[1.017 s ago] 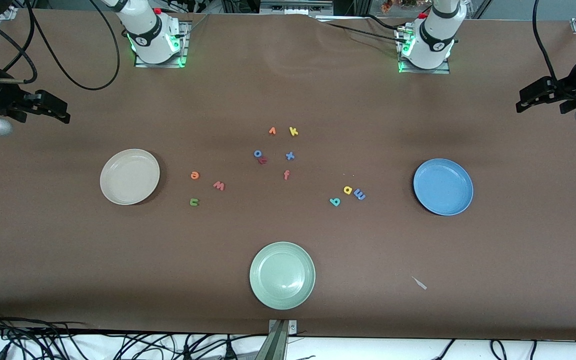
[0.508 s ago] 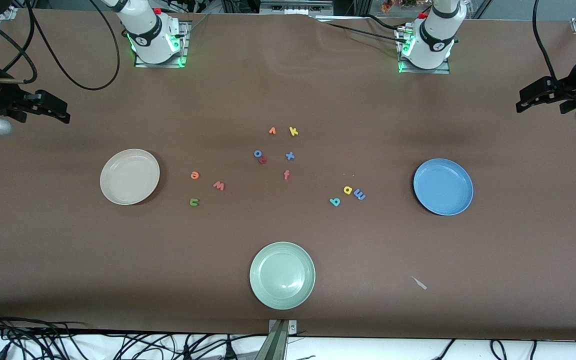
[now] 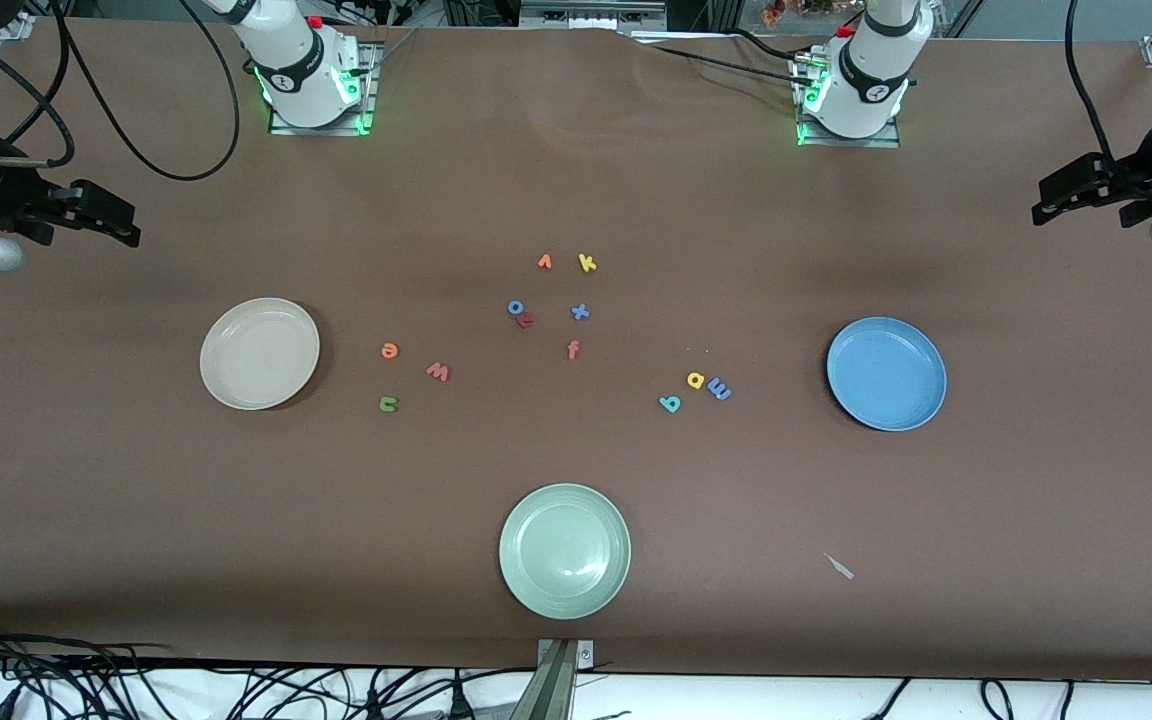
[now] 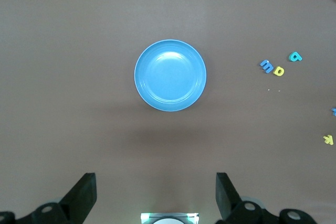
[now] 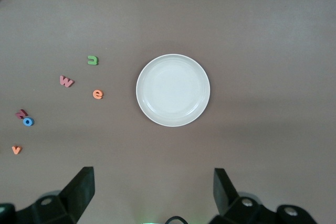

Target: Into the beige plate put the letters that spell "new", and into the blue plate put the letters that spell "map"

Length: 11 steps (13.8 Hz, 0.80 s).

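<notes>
- Left gripper (image 4: 154, 198), fingers spread, high over round sky-blue plate (image 3: 886, 373); blue, yellow, teal foam letters (image 3: 696, 388) well apart.
- Right gripper (image 5: 152, 195), fingers spread, high over round cream-beige plate (image 3: 259, 353); green, orange, pinkish-red foam letters (image 3: 406, 375) untouched.

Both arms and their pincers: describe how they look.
White rounded arm segments with black joint bands rise from bases lit green, each with a red button, black cables trailing. The left pincer and right pincer are black, with two flat, wedge-shaped fingers.

Both arms wait, raised at their own ends of the surface: left claw (image 3: 1044, 212) spread wide and empty, right claw (image 3: 126, 228) likewise wide and empty.
</notes>
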Motion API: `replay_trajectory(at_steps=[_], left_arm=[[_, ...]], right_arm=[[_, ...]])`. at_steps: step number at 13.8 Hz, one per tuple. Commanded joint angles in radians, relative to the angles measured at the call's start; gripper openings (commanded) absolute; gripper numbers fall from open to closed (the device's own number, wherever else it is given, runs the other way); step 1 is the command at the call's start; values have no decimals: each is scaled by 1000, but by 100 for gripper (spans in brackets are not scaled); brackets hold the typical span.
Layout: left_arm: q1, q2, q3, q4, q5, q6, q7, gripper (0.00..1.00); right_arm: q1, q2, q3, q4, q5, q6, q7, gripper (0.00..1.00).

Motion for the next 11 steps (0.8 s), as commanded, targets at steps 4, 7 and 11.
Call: replay_trajectory(at_steps=[4,7,11], left_arm=[[11,6,-6,20,-32,2,11,100],[11,9,-6,17,-32,4,11,100],[11,13,-6,14,-30,18,11,100]], right_arm=[[-5,-18,8,-10,-11,-8,-12,100],[-5,-18,8,-10,-10,-10,-9,100],[-5,-18,8,-8,-10,-13,-9,100]])
